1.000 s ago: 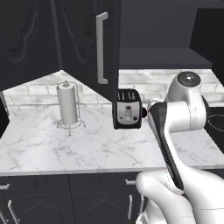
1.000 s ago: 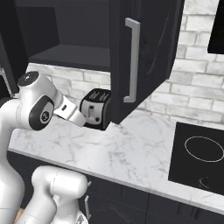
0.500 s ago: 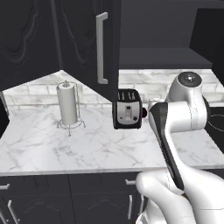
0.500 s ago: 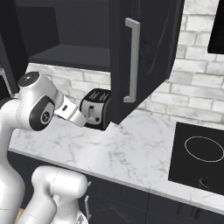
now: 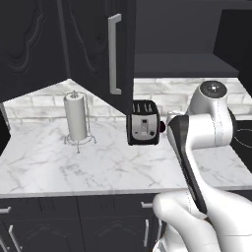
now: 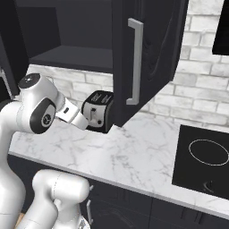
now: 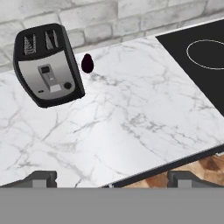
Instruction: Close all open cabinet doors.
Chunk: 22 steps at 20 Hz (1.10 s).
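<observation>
Above the toaster: the open cabinet door [image 5: 106,54] hangs swung out over the counter, its lower edge just over the toaster [image 5: 142,129], its silver bar handle [image 5: 114,54] facing the left base camera.
Door, right base view: the same cabinet door [image 6: 147,58] shows its broad face to the right of the open cabinet shelf [image 6: 74,57], well out from the brick wall behind the toaster.
Gripper: the gripper [image 7: 111,180] points down at the marble counter [image 7: 131,122] to the right of the toaster; its jaws stand fully apart, with nothing between them.
Other landmarks: the paper towel holder [image 5: 76,118] stands well to the left of the toaster; the cooktop [image 6: 203,156] lies well to its right.
Step in hand, judged: bringing the hand up to the open door, which is not yet touched.
How to do it well, judged: raise the hand clear of the toaster, set a finger flat against the door's outer face near the handle edge, far from the hinge, and push steadily along the door's arc until it meets the cabinet frame.
Risk, judged: a low approach may knock the toaster.
</observation>
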### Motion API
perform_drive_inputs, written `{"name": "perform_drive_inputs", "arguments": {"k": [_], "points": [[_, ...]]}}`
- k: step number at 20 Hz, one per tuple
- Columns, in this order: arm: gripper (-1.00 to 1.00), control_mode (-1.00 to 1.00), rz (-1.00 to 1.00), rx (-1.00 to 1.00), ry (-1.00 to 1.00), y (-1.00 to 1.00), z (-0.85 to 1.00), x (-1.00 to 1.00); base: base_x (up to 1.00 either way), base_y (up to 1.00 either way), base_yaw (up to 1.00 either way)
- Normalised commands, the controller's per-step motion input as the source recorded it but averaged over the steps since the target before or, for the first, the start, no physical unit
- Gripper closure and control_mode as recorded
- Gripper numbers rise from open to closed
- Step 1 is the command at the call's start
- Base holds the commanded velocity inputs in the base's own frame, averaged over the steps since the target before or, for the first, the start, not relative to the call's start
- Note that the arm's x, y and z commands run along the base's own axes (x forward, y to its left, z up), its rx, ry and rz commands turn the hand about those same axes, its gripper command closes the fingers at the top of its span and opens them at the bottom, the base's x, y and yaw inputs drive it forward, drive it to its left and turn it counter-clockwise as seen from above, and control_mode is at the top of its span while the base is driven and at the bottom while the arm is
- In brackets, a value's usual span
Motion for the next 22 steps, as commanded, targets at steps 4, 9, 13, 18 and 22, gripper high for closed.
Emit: {"name": "perform_drive_inputs", "arguments": {"k": [4,9,13,18,22], "points": [[-1.00,-1.00,0.00,0.00,0.00,0.00,0.00,0.00,0.00,0.00,0.00],[-1.00,-1.00,0.00,0.00,0.00,0.00,0.00,0.00,0.00,0.00,0.00],[-1.00,-1.00,0.00,0.00,0.00,0.00,0.00,0.00,0.00,0.00,0.00],[-1.00,-1.00,0.07,0.01,-0.09,0.00,-0.01,-0.20,0.00,0.00,0.00],[-1.00,-1.00,0.03,0.10,-0.20,0.08,0.12,-0.36,0.00,0.00,0.00]]}}
